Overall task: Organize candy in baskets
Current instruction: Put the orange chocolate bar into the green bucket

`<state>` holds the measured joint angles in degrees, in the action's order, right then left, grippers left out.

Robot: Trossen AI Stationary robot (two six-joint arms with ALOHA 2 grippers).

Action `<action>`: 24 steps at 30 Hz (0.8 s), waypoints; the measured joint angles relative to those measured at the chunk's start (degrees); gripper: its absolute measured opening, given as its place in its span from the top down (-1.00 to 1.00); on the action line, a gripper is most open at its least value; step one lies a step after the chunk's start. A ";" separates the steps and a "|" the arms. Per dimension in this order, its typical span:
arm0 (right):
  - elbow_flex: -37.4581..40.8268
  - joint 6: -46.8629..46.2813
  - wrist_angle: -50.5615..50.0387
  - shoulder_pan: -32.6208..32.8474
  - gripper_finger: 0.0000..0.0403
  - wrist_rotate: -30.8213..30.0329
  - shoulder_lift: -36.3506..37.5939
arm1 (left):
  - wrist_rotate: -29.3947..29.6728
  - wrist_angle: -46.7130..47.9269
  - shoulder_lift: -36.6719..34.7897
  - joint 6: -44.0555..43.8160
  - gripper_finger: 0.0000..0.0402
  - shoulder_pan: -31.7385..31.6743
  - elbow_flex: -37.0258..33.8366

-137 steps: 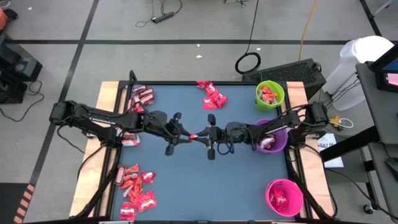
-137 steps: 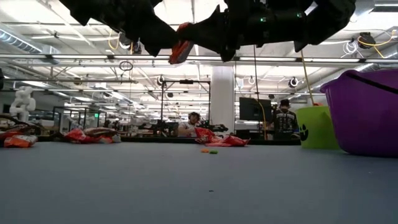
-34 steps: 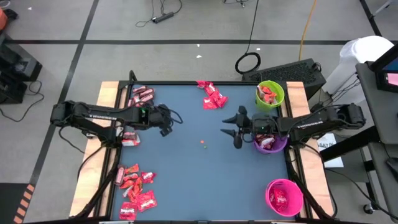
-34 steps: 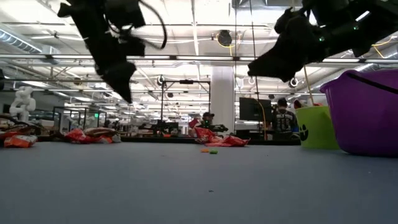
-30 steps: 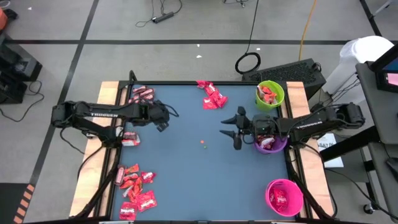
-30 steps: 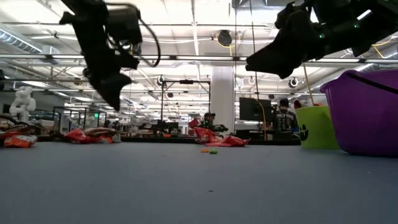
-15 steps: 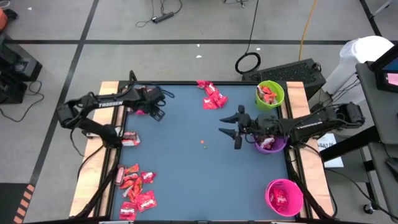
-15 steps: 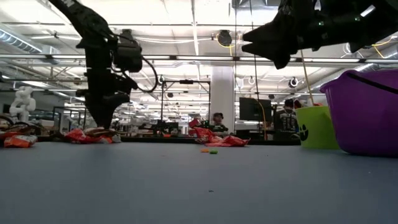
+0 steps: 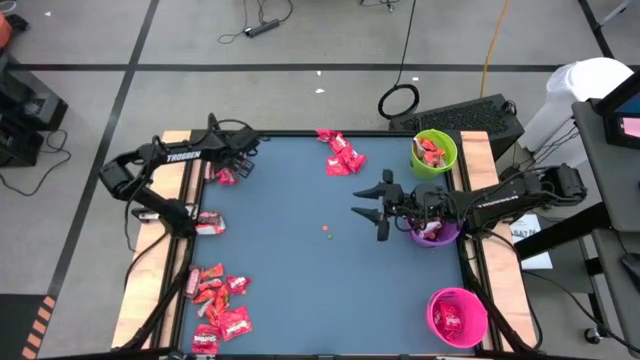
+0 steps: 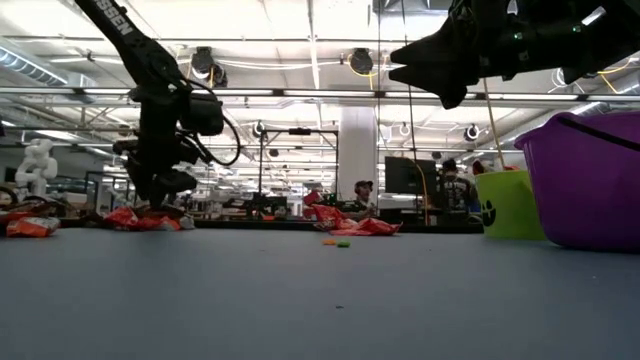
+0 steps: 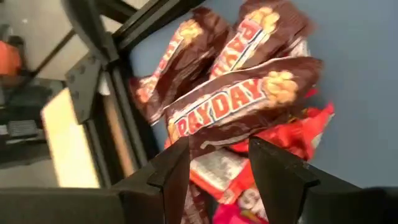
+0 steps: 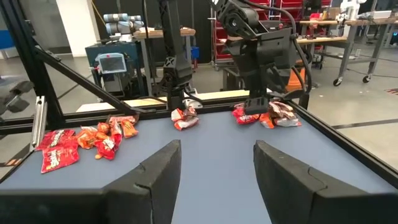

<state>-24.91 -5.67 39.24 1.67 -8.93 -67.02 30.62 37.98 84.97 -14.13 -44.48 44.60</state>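
A pile of maroon-wrapped candy point(image 11: 242, 93) lies at the table's far left corner point(image 9: 222, 172). My left gripper point(image 11: 217, 163) hangs open close above it, pointing steeply down point(image 10: 158, 192), one finger on each side of the pile's top wrappers. More candy lies at the far middle point(image 9: 340, 153) and near left point(image 9: 215, 300). My right gripper point(image 9: 365, 205) is open, level and high in the air point(image 10: 420, 58), beside the purple basket point(image 9: 437, 225). The green basket point(image 9: 434, 150) and pink basket point(image 9: 458, 317) hold candy.
Two tiny round dots point(image 9: 327, 232) lie mid-table. A single wrapped sweet point(image 9: 208, 222) rests by the left edge. The black table frame point(image 11: 118, 93) runs right next to the maroon pile. People stand in the room beyond the table point(image 10: 362, 195).
My left gripper has swung from mid-table toward the far left corner, sinking and turning until it hangs over the maroon candy pile, still open. My right gripper has moved back from mid-table toward the purple basket and opened.
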 joint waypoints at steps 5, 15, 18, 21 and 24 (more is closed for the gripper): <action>0.00 0.00 -0.02 0.00 0.06 0.00 0.00 | -11.17 -1.33 0.00 2.70 0.15 -0.31 0.00; 0.00 -0.15 -0.42 0.00 0.06 0.00 0.00 | -16.07 -3.33 0.30 2.64 0.15 0.02 0.00; 0.00 -0.19 -0.60 0.00 0.06 0.00 0.00 | -17.42 -2.70 1.16 2.62 0.15 -0.14 0.00; 0.00 -0.23 -0.61 0.00 0.06 0.00 0.00 | -17.23 -3.47 2.65 3.09 0.15 -0.12 0.00; 0.00 -0.28 -0.61 0.00 0.06 0.00 0.00 | -13.10 -5.40 4.49 3.54 0.15 -0.26 0.00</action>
<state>-24.91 -5.96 38.63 1.67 -8.93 -67.02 17.52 32.58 89.46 -10.59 -44.74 44.60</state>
